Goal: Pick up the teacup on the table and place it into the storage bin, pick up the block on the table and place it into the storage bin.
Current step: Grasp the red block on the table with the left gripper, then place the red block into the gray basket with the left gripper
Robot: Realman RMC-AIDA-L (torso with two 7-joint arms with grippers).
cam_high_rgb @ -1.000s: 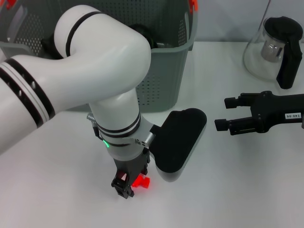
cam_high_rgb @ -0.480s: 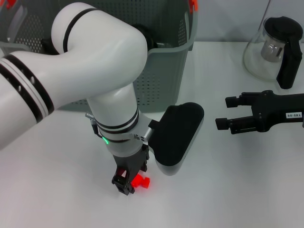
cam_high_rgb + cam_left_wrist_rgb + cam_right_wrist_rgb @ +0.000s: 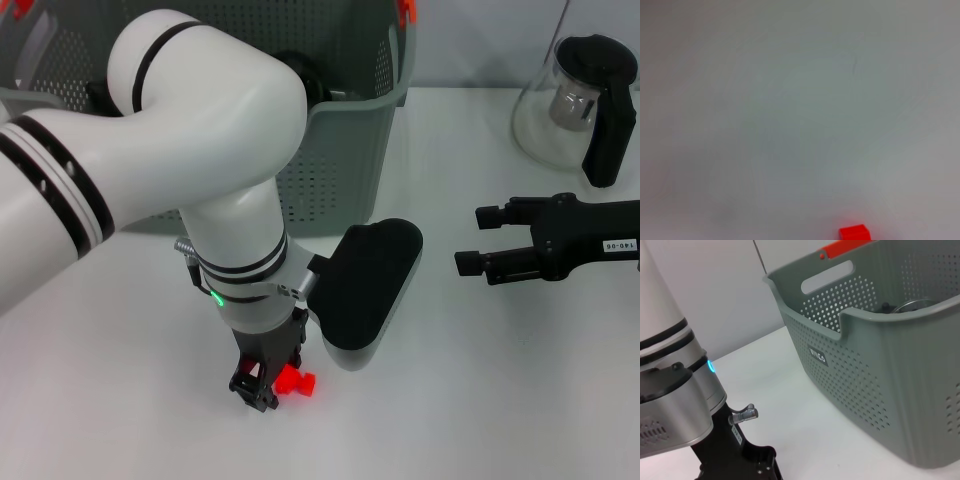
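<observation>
From my head: two small red plastic blocks (image 3: 296, 380) on the white table (image 3: 470, 400), touching my left gripper (image 3: 258, 388) whose spread I cannot tell, one grey-green perforated storage bin (image 3: 350, 150) beyond holding dark items, my right gripper (image 3: 478, 240) open, idle, one glass teapot (image 3: 580, 105); left wrist: block (image 3: 855, 233); right wrist: bin (image 3: 880, 370), black label unreadable.

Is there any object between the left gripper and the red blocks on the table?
Nothing visible does. The left gripper is down at the table with the red blocks right beside its fingers, no object between them.
</observation>
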